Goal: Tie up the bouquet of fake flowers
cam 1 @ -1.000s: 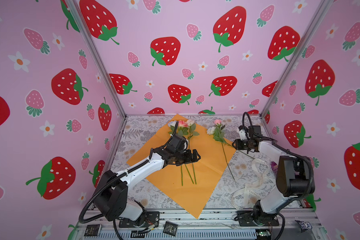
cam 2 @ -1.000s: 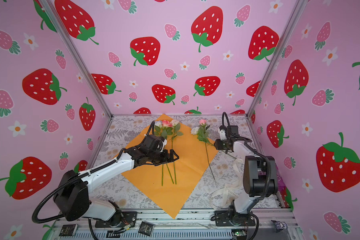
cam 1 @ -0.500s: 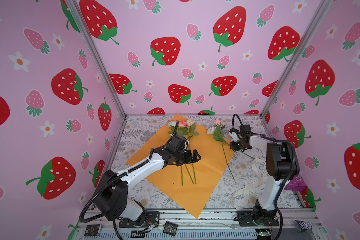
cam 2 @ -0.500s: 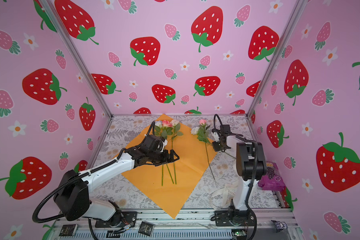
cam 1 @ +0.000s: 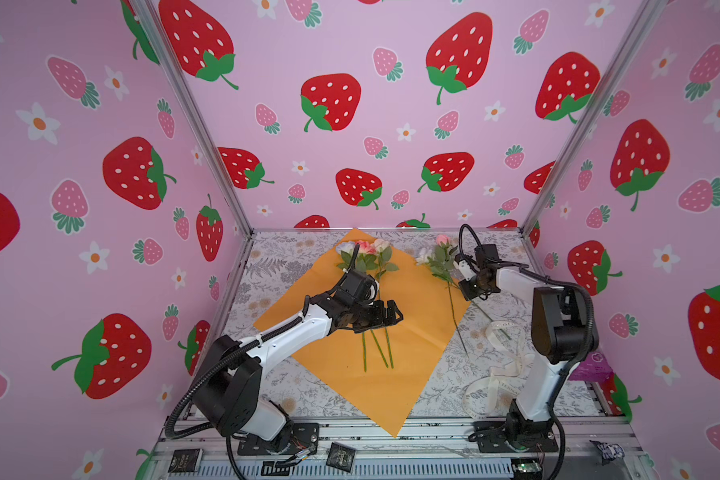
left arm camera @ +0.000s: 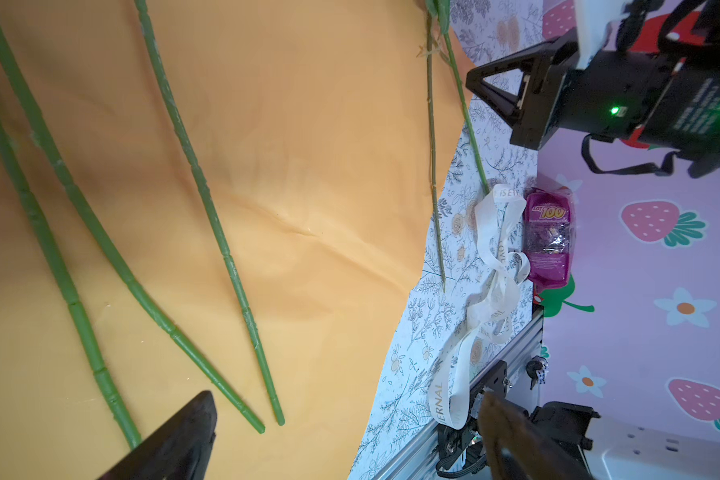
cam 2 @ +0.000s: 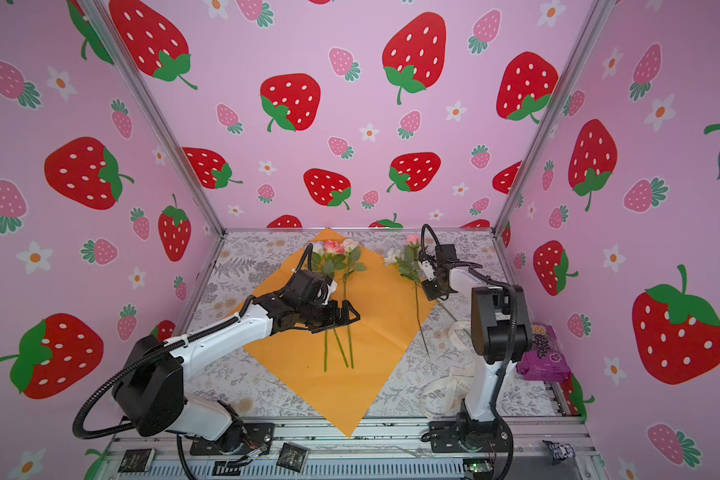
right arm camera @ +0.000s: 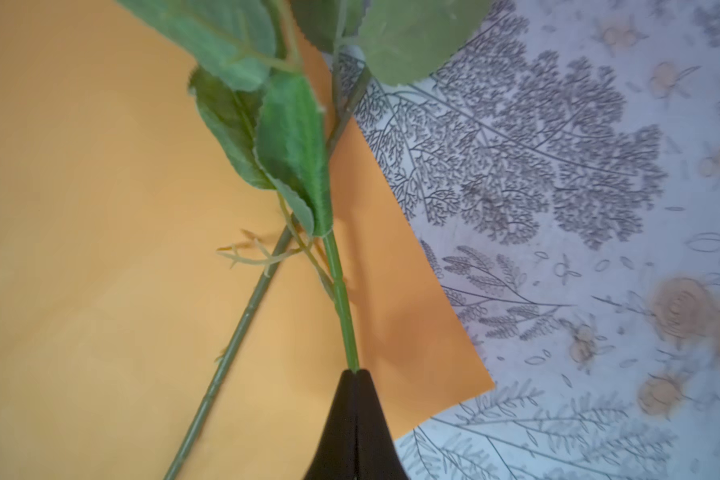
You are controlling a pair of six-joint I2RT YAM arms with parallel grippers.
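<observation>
The bouquet of fake flowers lies loose. Three pink and white roses (cam 1: 371,253) (cam 2: 336,249) rest on the orange paper sheet (cam 1: 420,307) (cam 2: 385,307), their green stems (left arm camera: 208,208) running under my left gripper (cam 1: 385,313) (cam 2: 344,316) (left arm camera: 346,436). That gripper hovers open above them, holding nothing. Two more roses (cam 1: 437,257) (cam 2: 404,259) lie across the paper's right edge. My right gripper (cam 1: 463,288) (cam 2: 427,288) (right arm camera: 355,372) is shut on one flower stem (right arm camera: 341,299); the second stem (right arm camera: 242,328) crosses beside it.
A cream ribbon (cam 1: 499,374) (cam 2: 449,382) (left arm camera: 491,270) lies tangled on the floral tabletop near the right arm's base. A purple snack packet (cam 2: 545,353) (left arm camera: 547,237) sits against the right wall. Pink strawberry walls close in three sides.
My right arm has swung left toward the two roses at the paper's edge and its jaws have closed on one stem. The left arm has not moved.
</observation>
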